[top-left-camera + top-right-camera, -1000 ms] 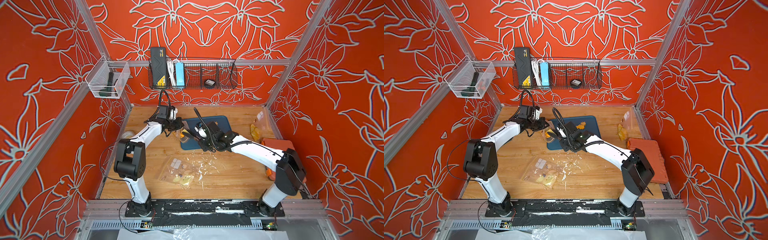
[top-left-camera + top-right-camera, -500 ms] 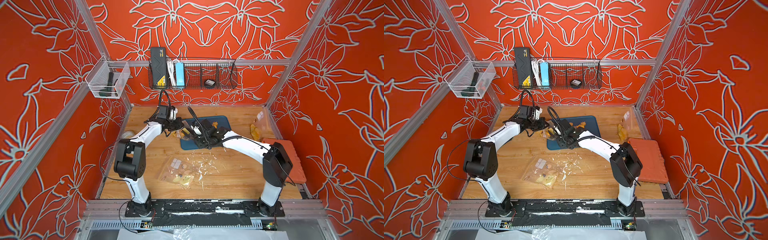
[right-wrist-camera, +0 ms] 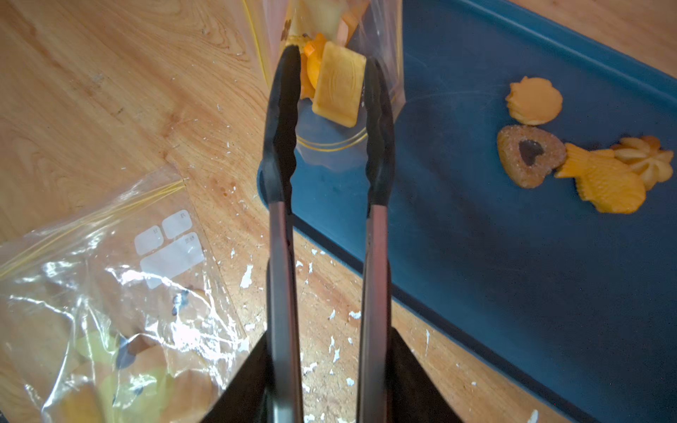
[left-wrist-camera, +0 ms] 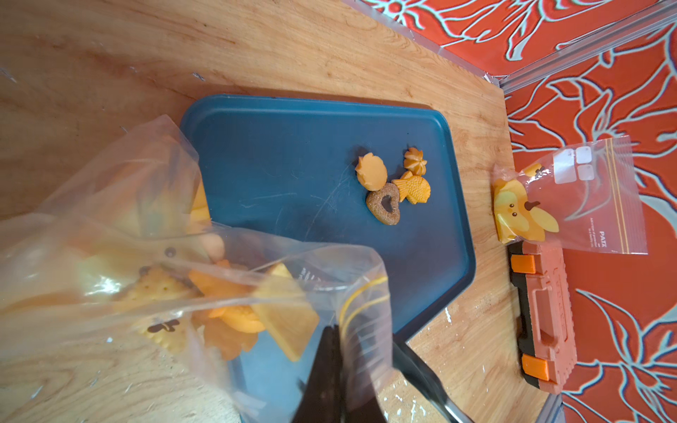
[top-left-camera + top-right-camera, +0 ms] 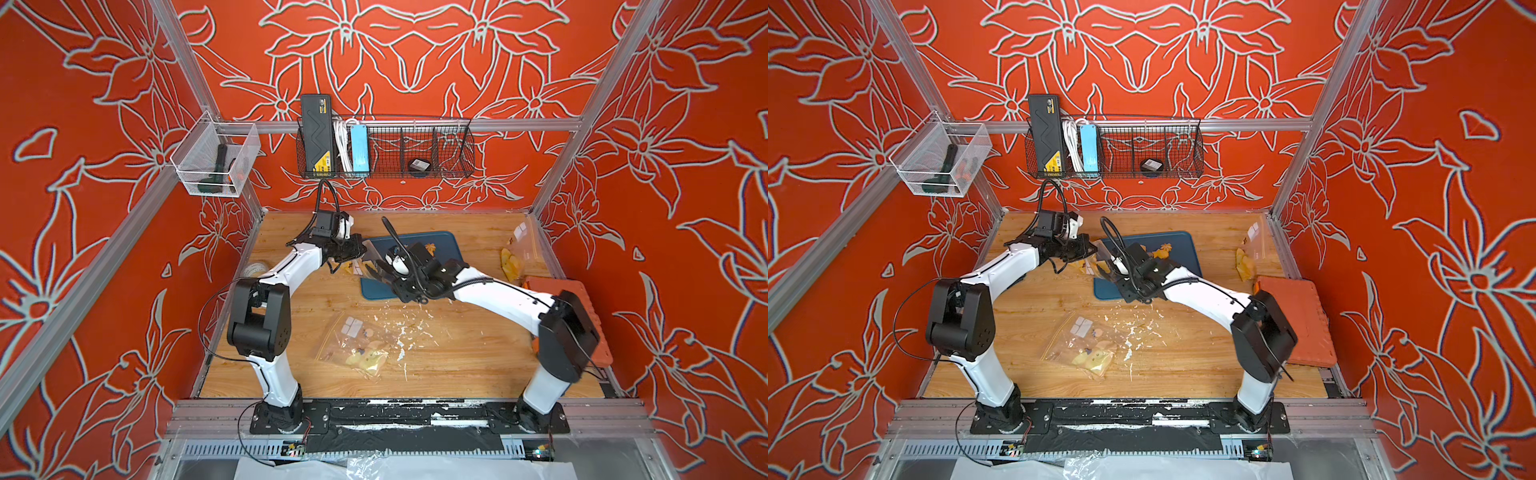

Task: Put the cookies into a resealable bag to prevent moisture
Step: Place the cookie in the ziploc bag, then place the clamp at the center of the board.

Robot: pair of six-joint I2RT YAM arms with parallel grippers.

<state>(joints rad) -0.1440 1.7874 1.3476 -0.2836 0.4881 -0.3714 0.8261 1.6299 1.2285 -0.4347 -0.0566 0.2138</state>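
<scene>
Left hand [image 5: 358,250] pinches the bag [image 4: 110,219] open at the tray's [image 4: 293,146] corner; right hand [image 5: 380,271] clamps tongs [image 3: 280,146] — tips parted inside. Withdraw straight, not snagging film — four cookies [image 4: 408,188] wait.

In the left wrist view you see the cookies [image 4: 285,322] inside the resealable bag [image 4: 110,205] clearly enough through its plastic to make out their shapes, and the left gripper [image 4: 331,344] cut off at the bottom edge; in the right wrist view the handles of the tongs [image 3: 282,256] leave the frame at the bottom and the bag at the top.
</scene>
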